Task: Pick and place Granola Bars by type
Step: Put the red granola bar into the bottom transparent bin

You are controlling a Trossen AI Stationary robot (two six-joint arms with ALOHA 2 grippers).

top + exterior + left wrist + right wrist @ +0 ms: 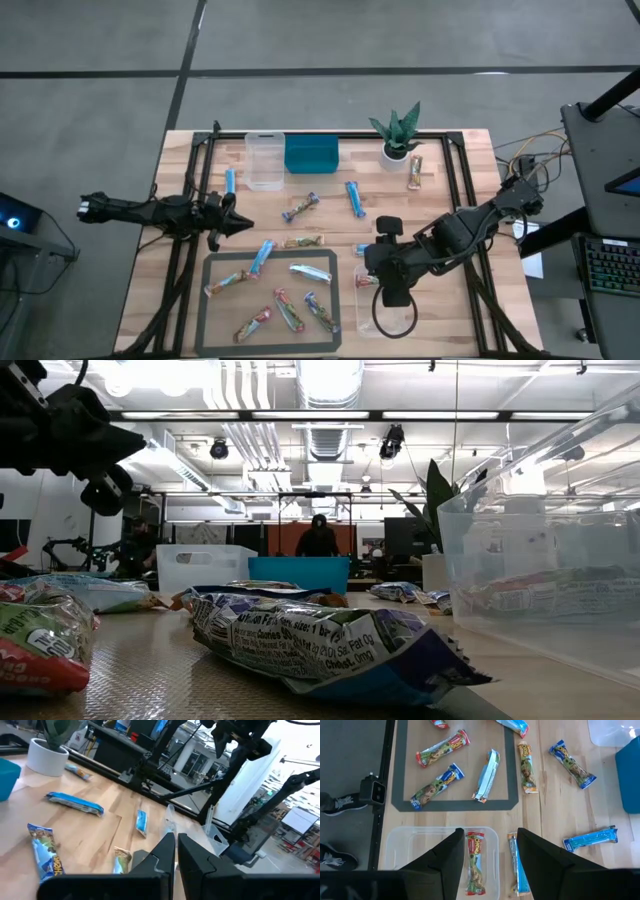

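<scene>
Nearest bar: white-and-blue wrapper (330, 645) lying flat on the mat, close to the low camera; a green-and-red one (40, 645) just beside it.
Bar in tub: green-red bar (475, 862) lies flat in the clear tub (410, 847), directly below the gap between the right fingers.
Blue bar: one (518, 870) lies on the wood just outside the tub wall, under the inner edge of the far-side right finger.
Other bars: several on the grey mat (215, 335), more scattered on bare wood ahead of both sets of fingers.
Handling: probably light, soft and crinkly, with slick foil. Grip across the middle of the short width; the sealed ends would likely fold or slip.
Right gripper (487, 855): fingers partly open, holding nothing, above the tub.
Left gripper (176, 851): fingers nearly together, only a slit between them, empty; hangs over the table's left side, bars well ahead of its tips.
Surface: pale wood planks, black frame, rubbery mat.
Further out: second tub (264, 160), teal bin (311, 154) and potted plant (396, 135) along the far edge.
Room: open workshop with ceiling lights; a person stands in the far background.
</scene>
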